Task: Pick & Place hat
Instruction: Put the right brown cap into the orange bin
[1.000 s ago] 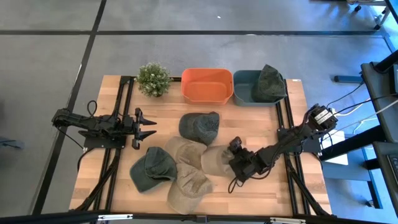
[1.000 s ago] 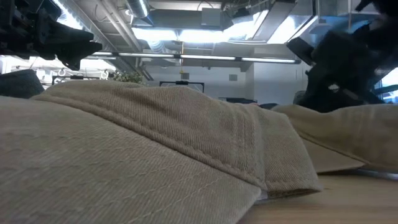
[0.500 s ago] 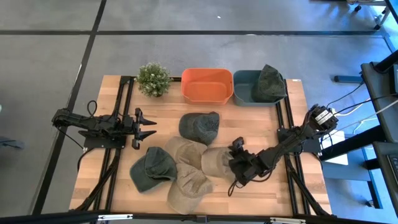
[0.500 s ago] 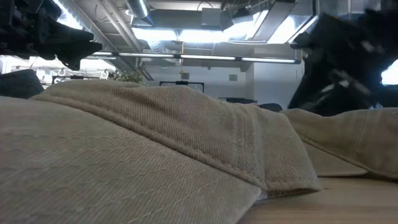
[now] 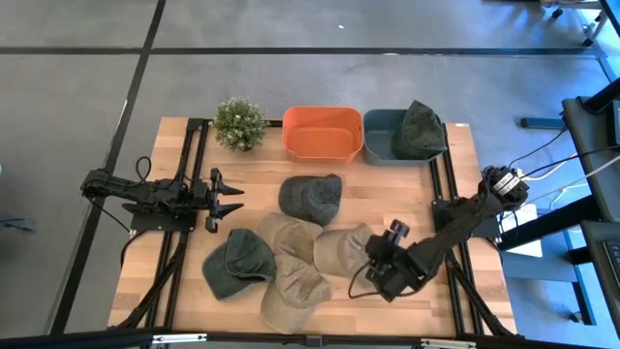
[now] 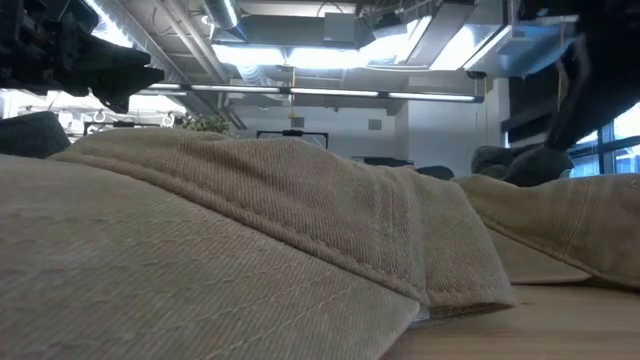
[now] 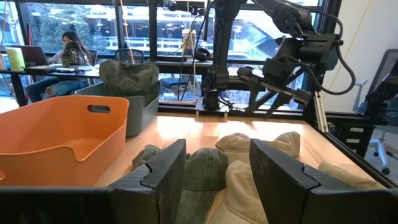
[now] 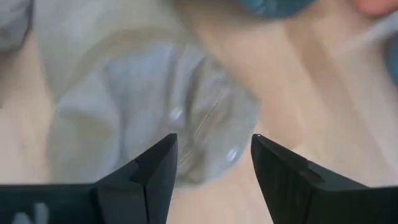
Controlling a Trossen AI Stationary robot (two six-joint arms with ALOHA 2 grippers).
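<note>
I see my right end effector [image 5: 380,276] angled low, fingers apart and empty, beside the tan cloth cap [image 5: 341,250] on the wooden desk [image 5: 465,184].

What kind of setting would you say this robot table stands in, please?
Probably an open robotics lab or office: exposed ceiling ducts and strip lights, large windows beside a seated person at a desk, and a grey taped floor.

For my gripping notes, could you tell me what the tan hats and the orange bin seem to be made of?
The tan hats look like woven cotton twill, matte: diagonal ribbing and stitched seams show in the low view. The orange bin looks like moulded plastic, smooth with a slight sheen, with a cut-out handle slot.
</note>
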